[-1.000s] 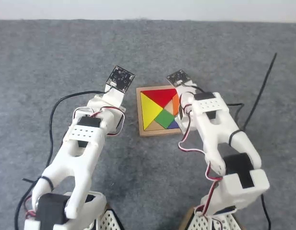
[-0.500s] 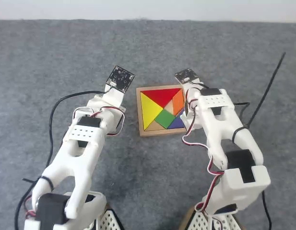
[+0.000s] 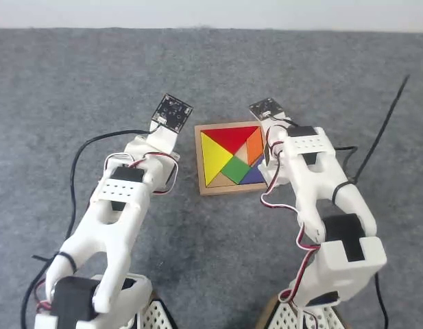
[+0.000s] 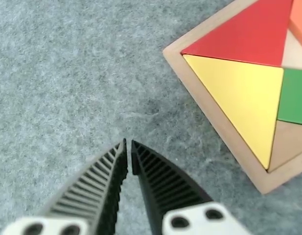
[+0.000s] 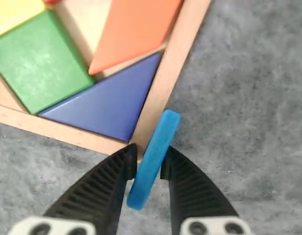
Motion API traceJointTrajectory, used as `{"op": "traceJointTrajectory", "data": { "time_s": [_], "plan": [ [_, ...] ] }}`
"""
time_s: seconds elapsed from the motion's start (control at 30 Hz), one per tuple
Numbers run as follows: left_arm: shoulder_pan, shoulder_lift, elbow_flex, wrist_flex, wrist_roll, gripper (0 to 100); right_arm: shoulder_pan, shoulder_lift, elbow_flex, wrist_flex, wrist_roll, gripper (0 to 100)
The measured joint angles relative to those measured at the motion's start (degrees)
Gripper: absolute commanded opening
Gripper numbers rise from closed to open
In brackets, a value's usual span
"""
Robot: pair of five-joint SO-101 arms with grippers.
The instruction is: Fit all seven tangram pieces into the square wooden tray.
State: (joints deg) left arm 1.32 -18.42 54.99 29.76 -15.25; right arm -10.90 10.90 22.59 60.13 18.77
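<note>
Wooden tray point(image 3: 225, 190), red triangle point(image 3: 232, 139) inside

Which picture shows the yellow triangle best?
The left wrist view: the yellow triangle lies whole and close in the tray. The high view shows it whole from farther off; the right wrist view catches just one corner.

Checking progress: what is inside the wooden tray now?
A red triangle, yellow triangle, green square, orange piece and dark blue triangle, with bare wood gaps. The right arm hides the tray's right edge from above.
</note>
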Motion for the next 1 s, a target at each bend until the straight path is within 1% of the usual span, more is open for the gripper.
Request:
{"op": "traceJointTrajectory", "data": {
  "time_s": [0.23, 0.53, 0.67, 0.8, 0.9, 1.0],
  "plan": [
    [0.0, 0.0, 0.0, 0.0, 0.0, 1, 3.8, 0.6, -1.7, 2.8, 0.1, 0.7],
    [-0.1, 0.0, 0.0, 0.0, 0.0, 1, 3.3, -8.6, -1.7, 6.0, -1.1, 0.7],
    [0.0, 0.0, 0.0, 0.0, 0.0, 1, -1.0, -11.4, -1.7, 6.2, -2.5, 0.7],
    [-0.1, 0.0, 0.0, 0.0, 0.0, 1, -7.4, -11.3, -4.4, 5.3, -8.4, 0.7],
    [-0.1, 0.0, 0.0, 0.0, 0.0, 1, -11.7, -8.1, -8.1, 3.5, -11.9, 0.7],
    [0.1, 0.0, 0.0, 0.0, 0.0, 1, -14.0, -3.8, -11.1, 1.8, -14.8, 0.7]
  ]
}}
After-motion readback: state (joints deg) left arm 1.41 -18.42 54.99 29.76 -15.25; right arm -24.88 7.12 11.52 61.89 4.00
